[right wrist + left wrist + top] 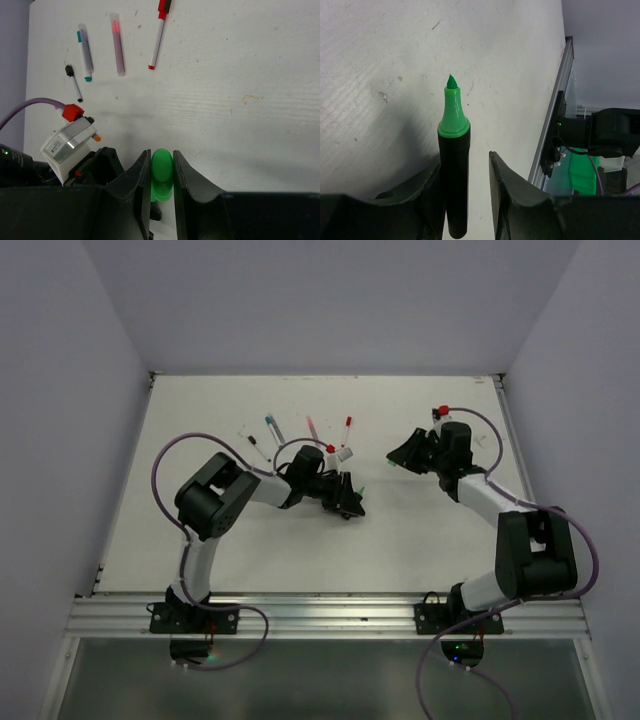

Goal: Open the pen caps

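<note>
Left gripper (472, 170) is partly open, jaws wider than what sits between them: a stubby plastic highlighter (454, 165) with a black barrel and a bright green nib section. It's uncapped with the nib exposed, pointing away from the wrist. The barrel lies against one finger (427, 197) with a clear gap to the other, so it isn't clamped. Right gripper (161, 155) is closed snug on the wide bright green plastic cap (162, 170), both fingers touching it, with the rounded end poking past the tips. From above, the left gripper (350, 502) and right gripper (400, 455) sit mid-table, apart, facing each other over the white table (420, 530). Five thin pens lie in a loose row on the far side, well clear of both grippers: black (74, 82), teal (85, 52), grey, pink (118, 45) and red (159, 35). Their caps are on.
</note>
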You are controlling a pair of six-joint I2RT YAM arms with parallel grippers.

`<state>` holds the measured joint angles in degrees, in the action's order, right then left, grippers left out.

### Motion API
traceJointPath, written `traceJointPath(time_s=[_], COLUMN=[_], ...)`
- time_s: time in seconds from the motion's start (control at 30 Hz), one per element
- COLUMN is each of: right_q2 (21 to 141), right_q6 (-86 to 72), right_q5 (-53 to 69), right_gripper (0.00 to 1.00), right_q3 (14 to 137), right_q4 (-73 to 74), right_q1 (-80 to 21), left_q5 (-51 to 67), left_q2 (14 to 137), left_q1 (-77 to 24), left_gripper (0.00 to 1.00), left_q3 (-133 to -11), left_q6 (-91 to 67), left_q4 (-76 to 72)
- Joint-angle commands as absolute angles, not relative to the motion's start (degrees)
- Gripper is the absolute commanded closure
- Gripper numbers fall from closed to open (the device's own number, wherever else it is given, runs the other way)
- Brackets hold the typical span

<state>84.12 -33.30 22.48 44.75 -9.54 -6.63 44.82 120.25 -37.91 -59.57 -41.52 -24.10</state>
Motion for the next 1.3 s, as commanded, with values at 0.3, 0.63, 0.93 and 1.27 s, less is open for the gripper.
traceJointPath(time_s=[0.3,0.63,0.93,1.27], right_q2=[88.3,89.8,95.1,104.1], right_q6=[-32.3,-31.7,-32.0,-33.7], right_q5=[25.7,24.7,24.5,27.0], right_gripper=[1.0,1.0,1.0,1.0], right_q3=[43.9,44.6,46.9,50.1], right_q4=[-14.0,-13.2,-11.7,-14.5], right_q1=[-6.5,-6.5,-6.5,-8.0], left_q5=[38.1,30.3,12.0,-7.2], left_q2=[119.5,115.9,105.5,85.5], left_q1=[-38.1,-37.7,-36.3,-35.0], left_gripper=[0.37,0.11,0.07,0.0], left_q3=[-58.2,-58.8,-59.5,-60.1], left_q6=[-38.7,-34.1,-26.7,-21.1], left_q4=[-20.6,-11.5,2.7,14.3])
